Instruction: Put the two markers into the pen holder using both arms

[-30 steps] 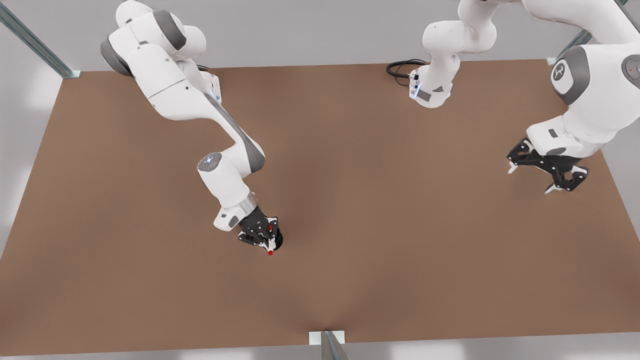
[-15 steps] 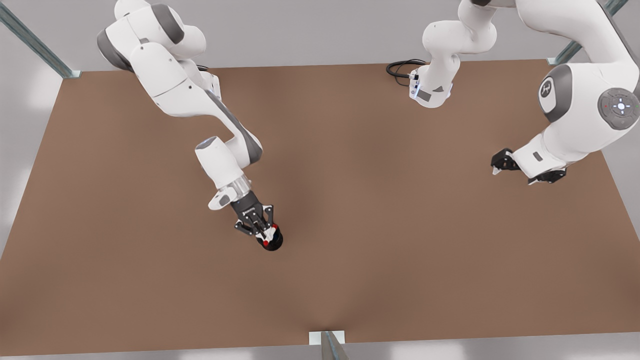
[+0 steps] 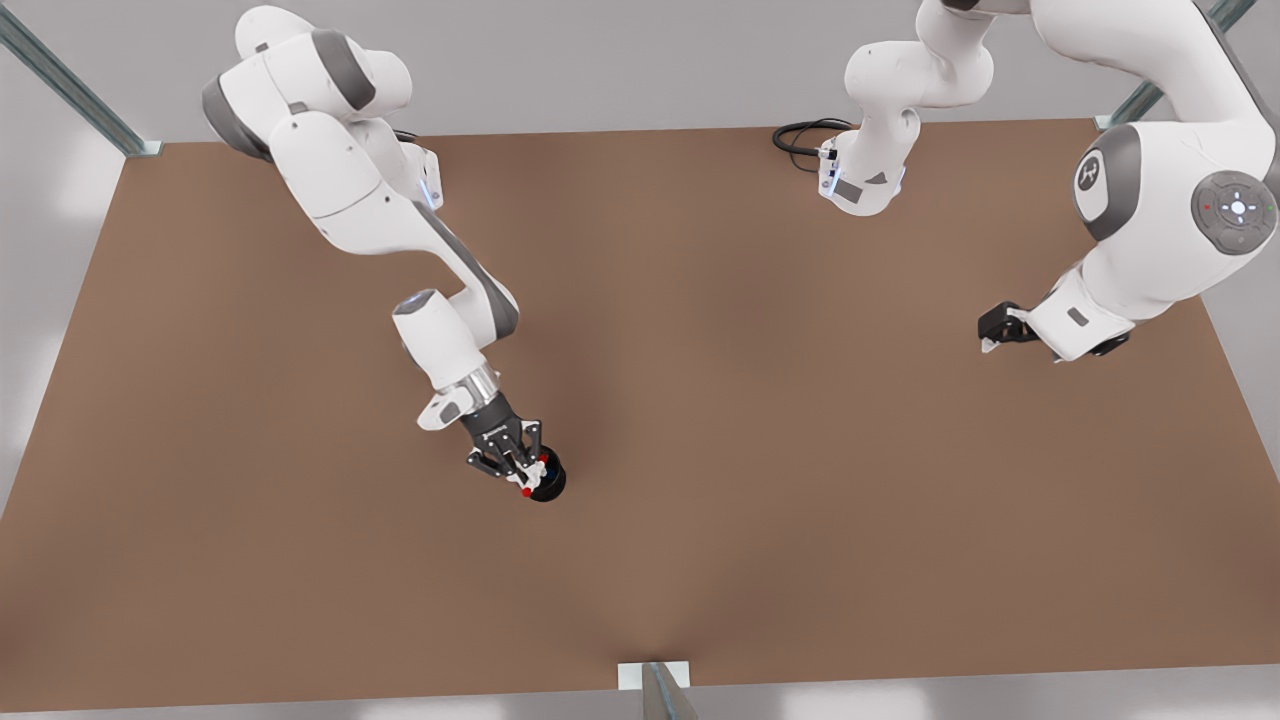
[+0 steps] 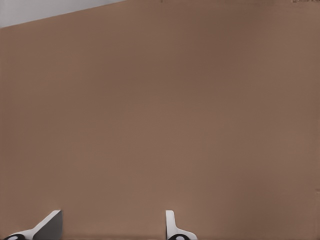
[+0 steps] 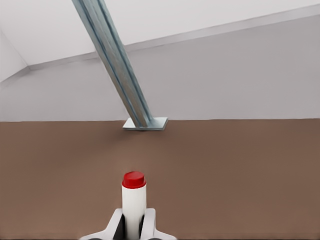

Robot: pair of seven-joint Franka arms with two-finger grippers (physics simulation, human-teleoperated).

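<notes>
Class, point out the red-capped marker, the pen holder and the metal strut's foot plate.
Red-capped marker (image 5: pixel 134 204), right wrist view: white barrel.
Pen holder (image 3: pixel 552 487), front view: black rim.
Foot plate (image 5: pixel 156 123), right wrist view: flat base.

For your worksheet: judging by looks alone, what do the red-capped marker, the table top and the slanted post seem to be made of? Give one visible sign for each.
Red-capped marker, held in the right gripper: probably smooth plastic; white barrel and red cap have an even sheen.
Table top: likely matte board or laminate; flat brown, no grain or glare.
Slanted post: seemingly brushed metal; grey, grooved, on a flat foot plate.
</notes>
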